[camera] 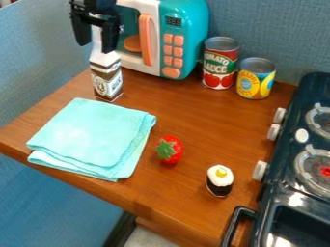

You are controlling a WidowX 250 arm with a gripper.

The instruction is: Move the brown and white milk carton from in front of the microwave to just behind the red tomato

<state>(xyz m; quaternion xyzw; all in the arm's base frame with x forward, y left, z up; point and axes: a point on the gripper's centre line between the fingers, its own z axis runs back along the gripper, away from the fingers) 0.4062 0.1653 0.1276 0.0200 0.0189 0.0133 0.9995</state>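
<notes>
Gripper [96, 44] at neck of brown-and-white bottle [107, 79]; can't tell whether clamped or released. Bottle upright, perhaps for easy top access, beside toy microwave [177, 26], behind folded cloth [90, 132].

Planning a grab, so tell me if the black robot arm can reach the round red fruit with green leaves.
Probably yes: the red fruit has bare wood around it and nothing above it. The black hand, at the neck of the brown-and-white bottle, would first need to clear that.
</notes>
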